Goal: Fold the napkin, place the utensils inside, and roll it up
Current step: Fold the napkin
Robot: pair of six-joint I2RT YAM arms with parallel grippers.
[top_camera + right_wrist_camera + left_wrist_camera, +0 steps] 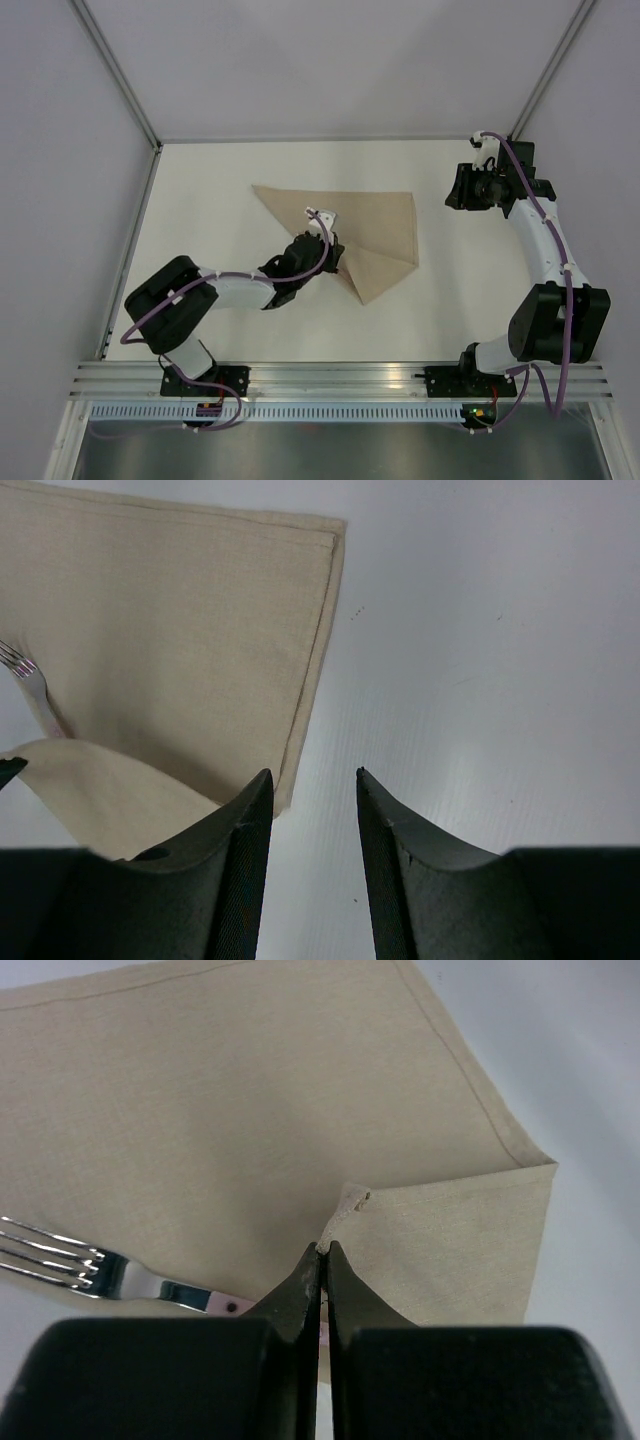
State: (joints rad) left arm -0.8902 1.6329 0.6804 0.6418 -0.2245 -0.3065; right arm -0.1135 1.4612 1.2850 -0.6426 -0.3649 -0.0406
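Left gripper (322, 1250) is pinched tight on a napkin (370, 218) corner, middle of the table (220, 335), flap lifted over the fork (100, 1272). Fork handle runs under that flap, tines poking past the napkin's edge. Right gripper (312, 776) is spread, empty, near the far right corner.

In your left wrist view the fork (110, 1275) loses its tine tips off the 9 o'clock edge, and its pink handle runs under the left gripper (322, 1248). From the right wrist you get only tines and neck; the rest lies under the napkin (170, 630) flap at 7 o'clock. From the top, the pale speck (320, 213) at that gripper's 12 o'clock is too small to name
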